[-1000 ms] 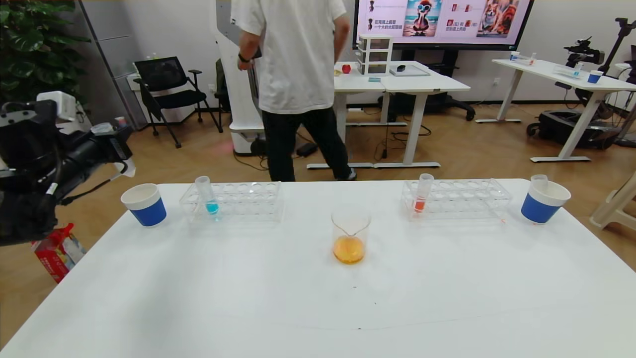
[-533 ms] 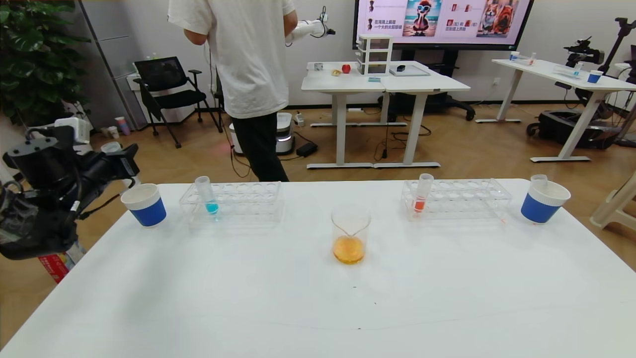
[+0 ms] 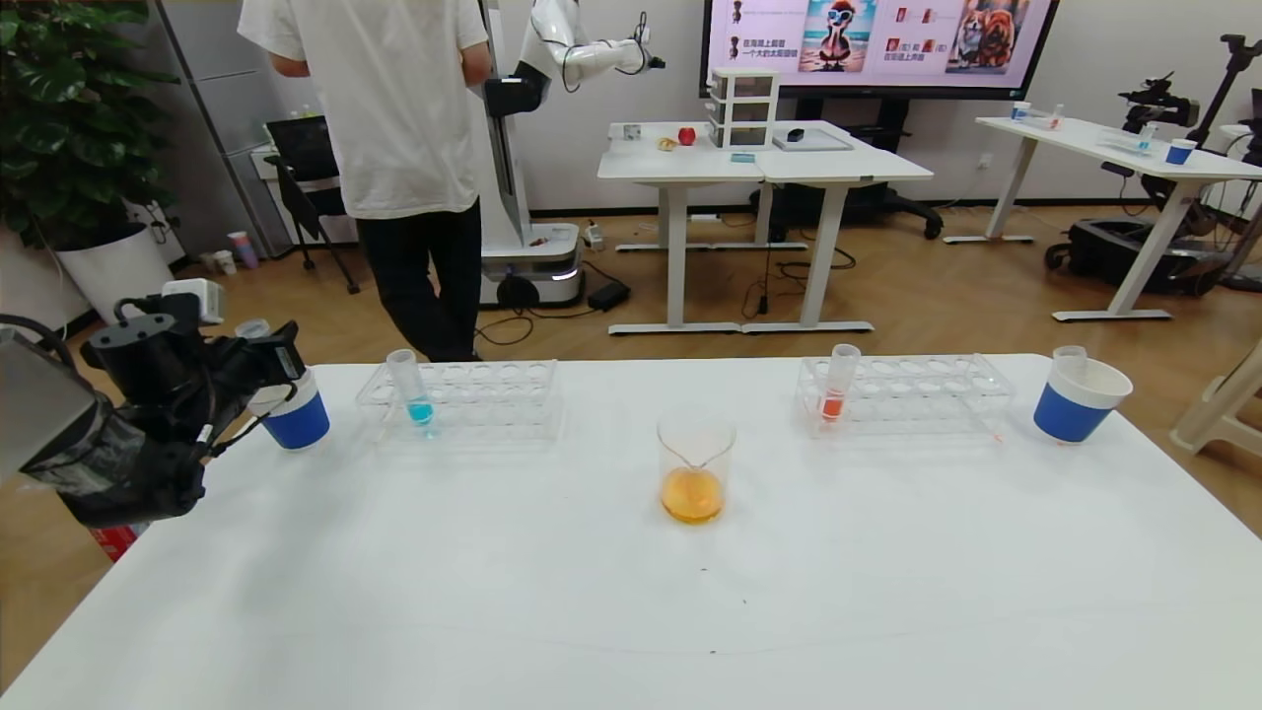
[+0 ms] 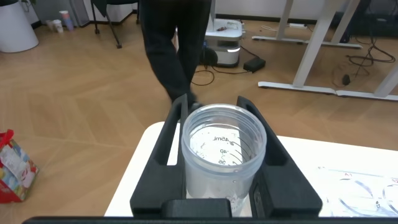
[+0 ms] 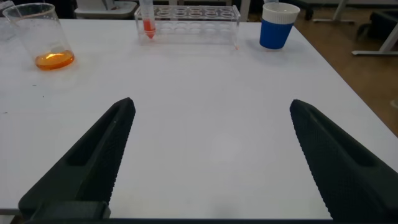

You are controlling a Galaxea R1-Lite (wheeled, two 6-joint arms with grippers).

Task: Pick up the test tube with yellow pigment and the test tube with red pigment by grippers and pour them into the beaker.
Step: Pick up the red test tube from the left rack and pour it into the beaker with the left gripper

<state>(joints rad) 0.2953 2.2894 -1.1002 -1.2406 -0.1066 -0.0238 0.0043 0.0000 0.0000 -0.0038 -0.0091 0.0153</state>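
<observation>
My left gripper (image 3: 264, 357) is shut on a clear, empty graduated tube (image 4: 224, 155) and holds it upright, just above the left blue cup (image 3: 296, 419) at the table's far left. No yellow liquid shows in any tube. The test tube with red pigment (image 3: 836, 387) stands in the right rack (image 3: 917, 394); it also shows in the right wrist view (image 5: 147, 18). The beaker (image 3: 696, 468) stands mid-table with orange liquid in its bottom, and shows in the right wrist view (image 5: 45, 38). My right gripper (image 5: 209, 109) is open and empty, low over the near right table, out of the head view.
A tube with blue liquid (image 3: 414, 390) stands in the left rack (image 3: 473, 394). A second blue cup (image 3: 1075, 406) at the far right holds an empty tube (image 3: 1069, 355). A person (image 3: 394, 148) stands behind the table's left side.
My left arm has come down and to the right, bringing the empty tube over the left blue cup. The person behind the table has walked to the left.
</observation>
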